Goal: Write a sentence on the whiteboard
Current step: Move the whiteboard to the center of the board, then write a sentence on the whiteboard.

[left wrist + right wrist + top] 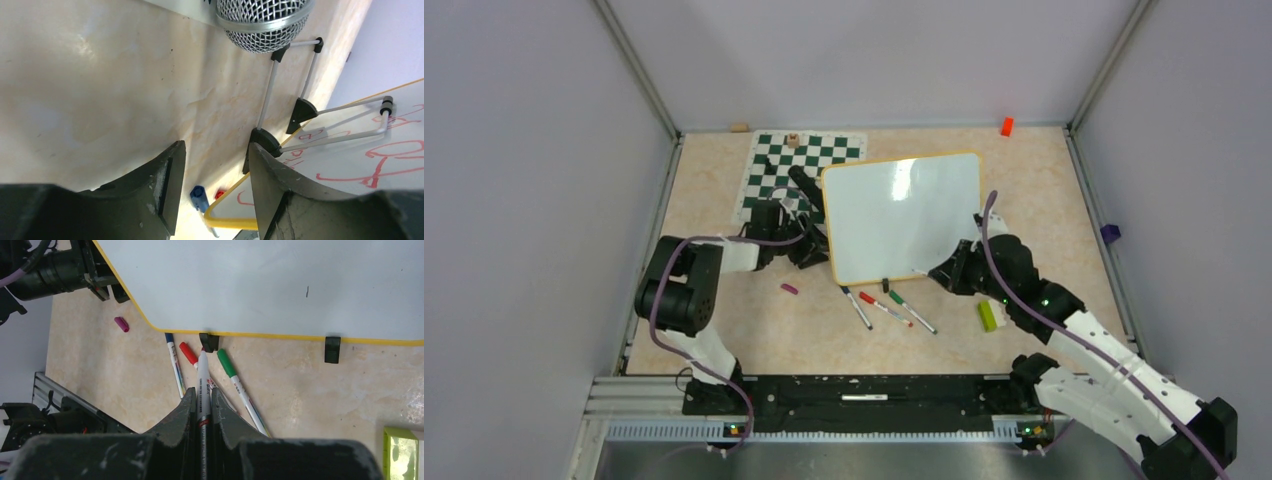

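Whiteboard [902, 215]: centre of the top view, on the desk [724, 330].
Left fingers [160, 190]: wide apart, beside the whiteboard's left rim.
Right fingers [177, 430]: clamped on a marker [202, 375], its tip near the lower rim.

Whiteboard [902, 215] glossy white, yellow-orange rim, 2 black clips [332, 349]. Chess mat [809, 160] green/white checks. Table [724, 180] beige, marbled. Loose markers w/ white barrels: blue cap [170, 338], red cap [188, 352], green cap [226, 362]. Stray cap [121, 324] magenta-purple. Block [987, 316] lime green. Held marker [202, 372] white w/ black print, in black right gripper [203, 390]
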Tool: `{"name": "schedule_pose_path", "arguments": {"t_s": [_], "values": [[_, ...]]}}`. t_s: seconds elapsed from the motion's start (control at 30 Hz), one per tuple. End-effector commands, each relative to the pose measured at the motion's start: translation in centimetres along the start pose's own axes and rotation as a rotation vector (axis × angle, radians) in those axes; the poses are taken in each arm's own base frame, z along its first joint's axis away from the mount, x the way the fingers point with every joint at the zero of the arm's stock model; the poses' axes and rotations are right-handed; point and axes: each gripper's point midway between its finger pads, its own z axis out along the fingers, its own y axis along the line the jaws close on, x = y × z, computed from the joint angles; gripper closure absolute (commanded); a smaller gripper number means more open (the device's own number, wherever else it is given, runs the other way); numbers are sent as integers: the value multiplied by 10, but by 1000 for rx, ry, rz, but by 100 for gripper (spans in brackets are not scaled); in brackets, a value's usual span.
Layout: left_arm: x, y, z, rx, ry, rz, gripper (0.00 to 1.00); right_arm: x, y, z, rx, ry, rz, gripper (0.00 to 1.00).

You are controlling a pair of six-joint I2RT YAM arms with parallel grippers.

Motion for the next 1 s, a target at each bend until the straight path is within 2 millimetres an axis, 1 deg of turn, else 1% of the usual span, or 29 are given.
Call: {"name": "schedule_pose_path", "arguments": {"t_s": [0.0, 0.1, 0.23, 0.3, 0.4, 0.43, 0.47, 0.5, 0.6, 0.67, 0.7, 0.8, 0.9, 0.97], "values": [[-21, -16, -23, -13, -74, 117, 45, -17, 11, -9, -33, -44, -5, 100], [-23, -10, -36, -45, -105, 134, 45, -15, 18, -9, -71, -26, -8, 100], [-19, -6, -54, -58, -168, 156, 45, -8, 37, -3, -161, 46, -22, 100], [-14, -2, -65, -72, -205, 171, 45, -6, 42, 0, -186, 71, -24, 100], [-11, 1, -81, -95, -254, 216, 45, -6, 47, 2, -209, 76, -22, 100], [-11, -1, -88, -93, -279, 242, 46, -7, 48, 2, -211, 74, -22, 100], [-7, 4, -91, -104, -285, 250, 46, -7, 48, 1, -214, 75, -22, 100], [-6, -1, -99, -88, -318, 276, 46, -7, 49, 1, -217, 78, -24, 100], [0, -1, -118, -76, -389, 335, 46, -7, 50, -3, -222, 78, -32, 100], [1, 1, -129, -88, -439, 370, 45, -8, 48, -6, -214, 67, -19, 100], [4, 7, -133, -109, -447, 382, 45, -9, 46, -9, -200, 52, 0, 100], [7, 15, -144, -147, -472, 427, 45, -12, 35, -14, -134, 18, 62, 100], [10, 25, -148, -178, -485, 452, 43, -14, 25, -19, -53, 13, 124, 100], [13, 29, -147, -168, -494, 452, 41, -14, 13, -23, 42, 29, 179, 100]]}}
